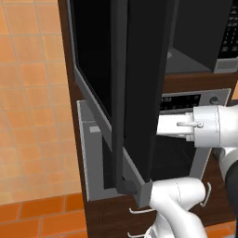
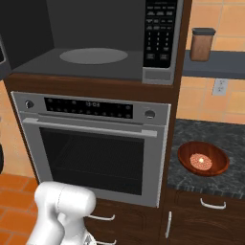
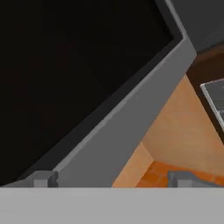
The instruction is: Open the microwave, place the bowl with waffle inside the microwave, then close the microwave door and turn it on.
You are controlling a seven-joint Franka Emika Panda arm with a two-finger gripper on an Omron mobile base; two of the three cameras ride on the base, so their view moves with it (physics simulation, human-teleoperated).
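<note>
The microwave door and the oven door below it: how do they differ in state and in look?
The microwave door stands swung wide open, so the cavity with its round plate shows; the oven door is shut. The microwave door is hinged at its left side and carries a slim dark vertical bar handle; the oven door has a horizontal silver handle along its top. Both have a dark glass panel in a grey-silver frame.

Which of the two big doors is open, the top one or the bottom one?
The top one: the microwave door is swung wide, showing the round plate inside. The oven door below is shut.
</note>
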